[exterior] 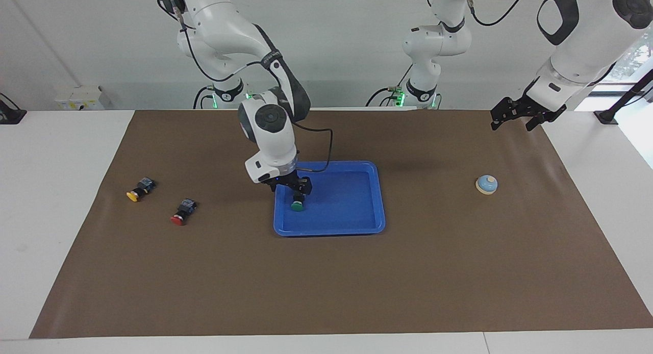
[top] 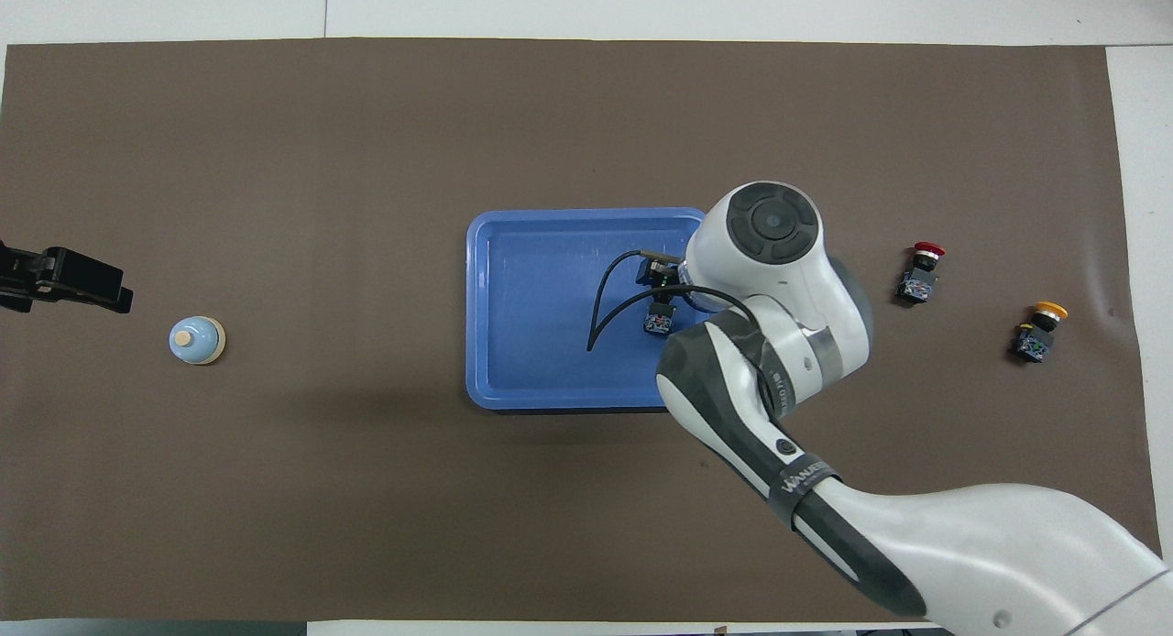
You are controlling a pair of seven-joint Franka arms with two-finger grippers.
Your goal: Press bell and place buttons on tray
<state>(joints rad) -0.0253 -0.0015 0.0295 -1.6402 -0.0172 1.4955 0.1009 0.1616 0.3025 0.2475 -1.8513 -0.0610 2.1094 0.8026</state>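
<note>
A brown mat (exterior: 326,272) covers most of the table, with wide bare stretches on the side farthest from the robots and between the things on it; the blue tray (exterior: 375,198) lies near the mat's middle, its rim clear of everything else. The right gripper (exterior: 292,186) hangs low over the tray's edge toward the right arm's end, just above the green button (exterior: 297,205), which sits inside the tray close to that edge; whether its fingers are spread or closed cannot be told. The left gripper (exterior: 518,113) waits with fingers spread over the mat's corner, apart from the bell (exterior: 486,184); the red button (exterior: 183,212) and the yellow button (exterior: 140,188) lie on the mat, well apart from the tray.
</note>
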